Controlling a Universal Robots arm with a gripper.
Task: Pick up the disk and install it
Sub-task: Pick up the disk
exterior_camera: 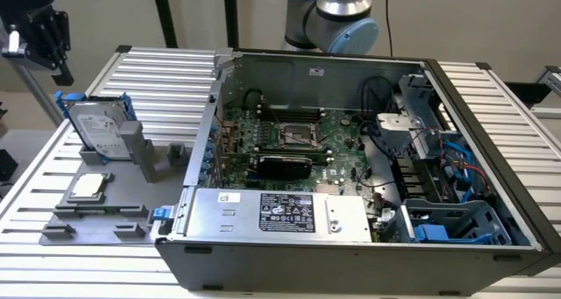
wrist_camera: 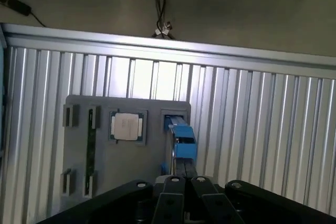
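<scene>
the gripper hangs in the air over the slatted metal table, high at about 10 o'clock in the exterior view. in the wrist view its two fingers are pressed close together with nothing between them.

the disk stands on edge in a slot of the grey tray, blue frame around it and white label showing. it sits at about 5 o'clock from the gripper, just a small gap from it and untouched. in the wrist view the disk shows edge-on just past the gripper.

a square silver chip lies flat on the same tray, at 6 o'clock from the disk. the open computer case stands at 3 o'clock of the tray, just beside it.
</scene>
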